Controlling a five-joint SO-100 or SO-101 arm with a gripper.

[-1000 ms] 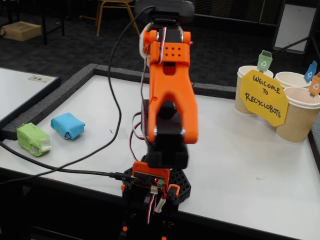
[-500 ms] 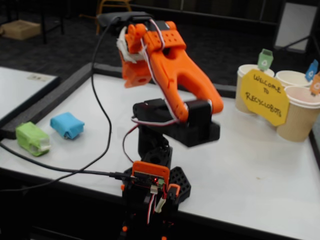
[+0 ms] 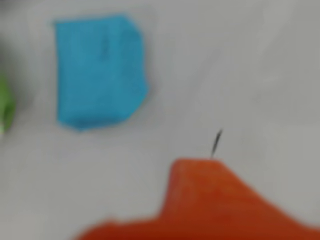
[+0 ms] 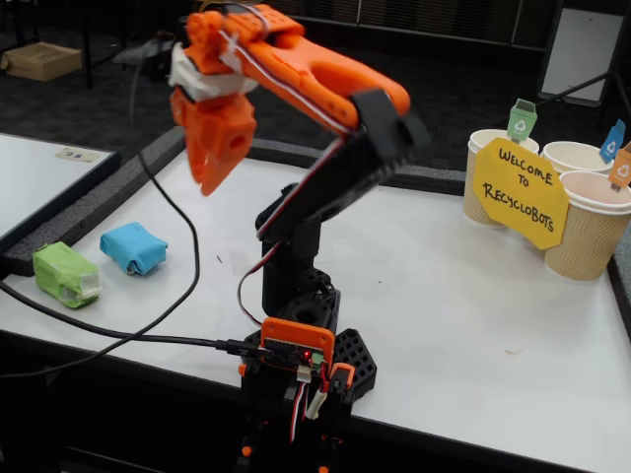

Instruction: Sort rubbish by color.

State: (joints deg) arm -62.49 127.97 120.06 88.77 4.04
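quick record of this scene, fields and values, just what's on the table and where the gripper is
blue lump: on the table's left side in the fixed view, untouched
green lump: left of the blue one, apart from it
orange lump: not in view
gripper: raised above the table, pointing down, right of the lumps, holding nothing visible
paper cups: three, far right, behind a yellow sign

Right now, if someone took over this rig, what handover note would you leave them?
Pincer: raised in the air above the table, pointing down, holding nothing; shut.
Blue lump and green lump: side by side near the table's left edge in the fixed view, untouched. No orange lump is in sight.
Paper cups with coloured tags stand at the far right behind the yellow sign.
Done: nothing visibly sorted.
Left: pick up the blue and green lumps and carry each to its matching cup.
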